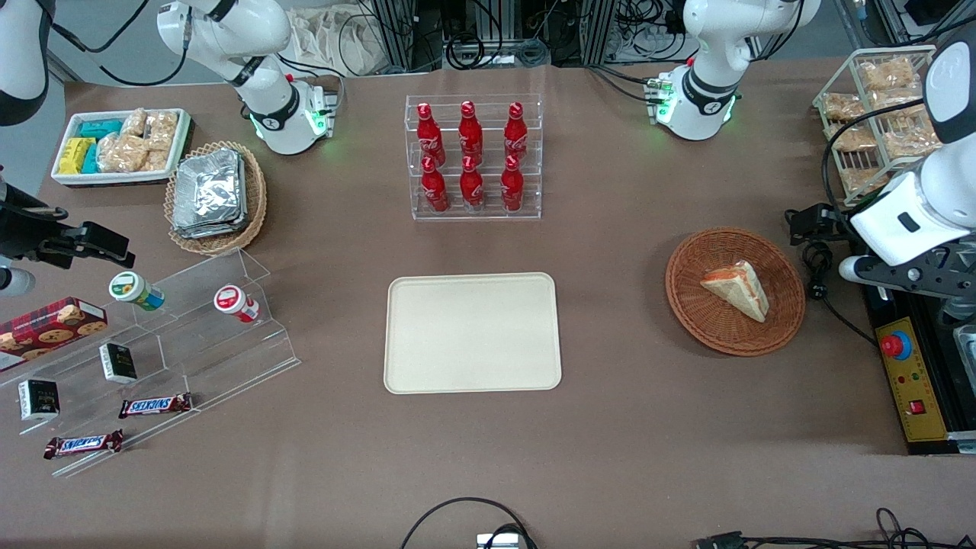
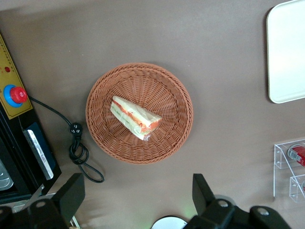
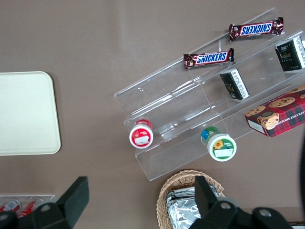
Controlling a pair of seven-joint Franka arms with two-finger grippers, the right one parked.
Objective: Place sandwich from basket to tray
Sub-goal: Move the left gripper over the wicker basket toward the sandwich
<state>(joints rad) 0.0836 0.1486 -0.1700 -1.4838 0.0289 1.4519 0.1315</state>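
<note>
A: Where's the hand (image 2: 136,202)?

B: High above the table (image 1: 648,427), at the working arm's end; its two dark fingers (image 2: 71,193) stand wide apart with nothing between them.

A: And the sandwich (image 1: 736,288)?

B: At middle right of the front view, lying inside the round brown basket (image 1: 690,305); its filling edge faces up.

A: The tray (image 1: 473,333)?

B: Centre of that frame, flat on the table, well apart from the basket; a rack of red bottles (image 1: 473,156) stands above it.
</note>
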